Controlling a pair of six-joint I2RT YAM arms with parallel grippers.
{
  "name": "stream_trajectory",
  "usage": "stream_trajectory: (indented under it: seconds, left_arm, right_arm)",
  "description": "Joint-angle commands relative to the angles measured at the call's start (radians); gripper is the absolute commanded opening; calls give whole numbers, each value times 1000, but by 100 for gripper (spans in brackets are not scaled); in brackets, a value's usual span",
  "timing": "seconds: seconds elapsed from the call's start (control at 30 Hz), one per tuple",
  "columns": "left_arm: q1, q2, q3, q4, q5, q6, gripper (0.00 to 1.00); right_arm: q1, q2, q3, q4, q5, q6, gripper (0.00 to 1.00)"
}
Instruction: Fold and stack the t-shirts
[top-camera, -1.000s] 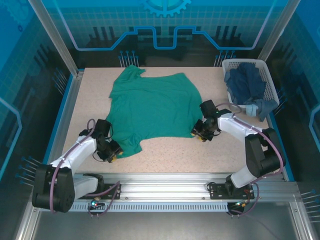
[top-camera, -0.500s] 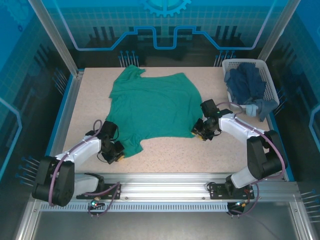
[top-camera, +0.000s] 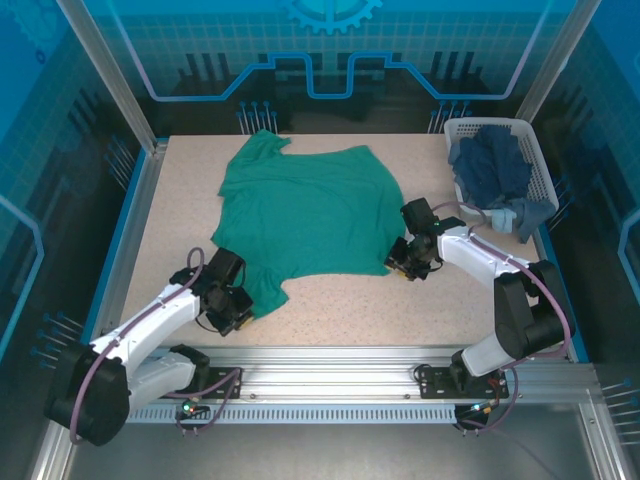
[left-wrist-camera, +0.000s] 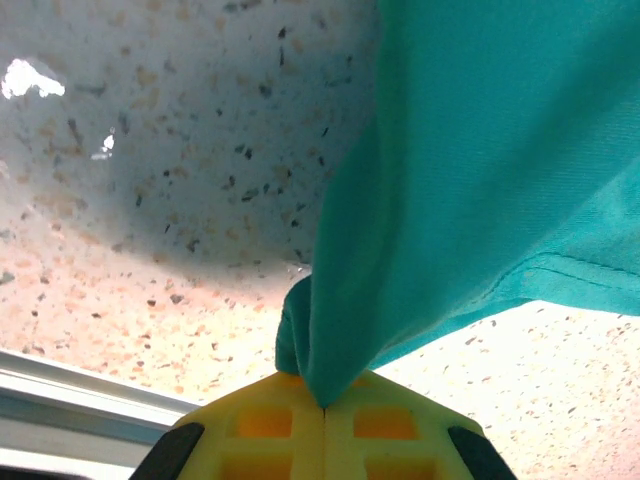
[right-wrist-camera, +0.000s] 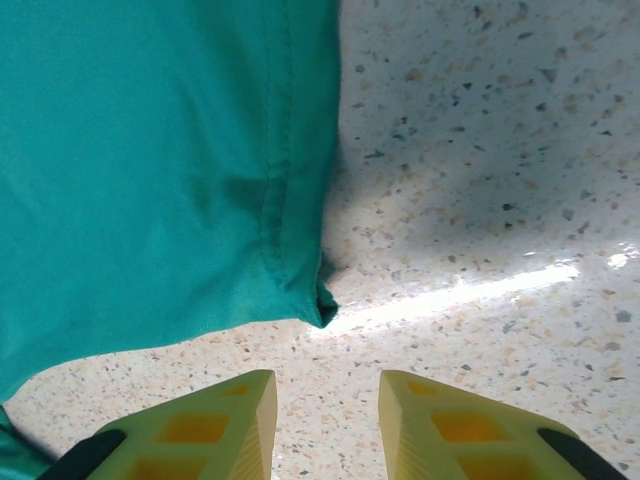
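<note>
Speckled beige table (top-camera: 340, 305): teal-green t-shirt (top-camera: 300, 215) spread flat across the centre, toward the far edge; white lattice basket (top-camera: 478, 124) at the far right corner.

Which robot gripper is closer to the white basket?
Right. The right gripper is open beside the teal-green cloth t-shirt, on the side of the white plastic lattice basket; the left gripper pinches the shirt's opposite corner.

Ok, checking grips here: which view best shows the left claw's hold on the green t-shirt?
Left wrist: the left claw is shut on bunched teal-green t-shirt cloth. Top view shows it at the shirt's near-left corner, pinch too small to judge. Right wrist shows another hem corner.
</note>
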Motion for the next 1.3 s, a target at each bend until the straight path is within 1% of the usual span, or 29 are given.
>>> stream_trajectory:
  seconds: [0.0, 0.07, 0.1, 0.17, 0.23, 0.27, 0.3, 0.33, 0.37, 0.47, 0.57, 0.63, 0.77, 0.83, 0.97, 1.0, 1.13, 1.27]
  left_arm:
    - [-10, -11, -19, -30, 80, -71, 1]
    - [-10, -10, -40, 18, 136, -87, 15]
    - [-10, -7, -41, 34, 156, -88, 19]
    - [-10, -9, -20, 10, 153, -69, 23]
    - [-10, -22, 36, -85, 88, -32, 33]
    - [-9, -37, 63, -136, 45, -20, 42]
    - [-7, -58, 85, -172, 5, -15, 49]
    - [-6, -73, 99, -194, -26, -15, 54]
    - [5, -87, 103, -211, -47, -15, 56]
    - [81, -84, 80, -217, -56, -3, 54]
    - [149, -75, 38, -140, -30, 9, 50]
    - [163, -51, 18, -66, -4, 4, 46]
    - [161, 38, -9, 32, 50, 6, 39]
    - [160, 48, -28, 59, 51, 4, 36]
    - [151, 72, -70, 123, 82, -6, 25]
    - [139, 88, -75, 136, 84, -11, 24]
    - [86, 150, -83, 179, 85, -27, 23]
    - [46, 187, -65, 166, 53, -35, 20]
  right_arm:
    - [8, 4, 14, -36, 30, -9, 33]
    - [8, 10, 17, -41, 32, -9, 33]
    - [8, 11, 18, -42, 32, -8, 32]
    - [8, 13, 22, -43, 33, -9, 32]
    - [9, 10, 28, -49, 36, -11, 32]
    - [10, 5, 28, -52, 38, -14, 33]
    - [11, -1, 26, -53, 39, -15, 33]
    - [12, -7, 23, -54, 40, -15, 33]
    - [13, -13, 19, -53, 38, -14, 34]
    - [16, -22, -1, -43, 25, -5, 35]
    - [16, -26, -17, -24, 10, 4, 36]
    - [16, -26, -19, -18, 6, 6, 36]
    - [17, -28, -16, -23, 6, 4, 36]
    - [17, -32, -18, -24, 8, 5, 36]
    - [16, -34, -28, -27, 12, 9, 36]
    - [16, -33, -30, -25, 12, 11, 36]
    - [17, -24, -30, -22, 12, 12, 35]
    - [17, -15, -15, -33, 19, 11, 35]
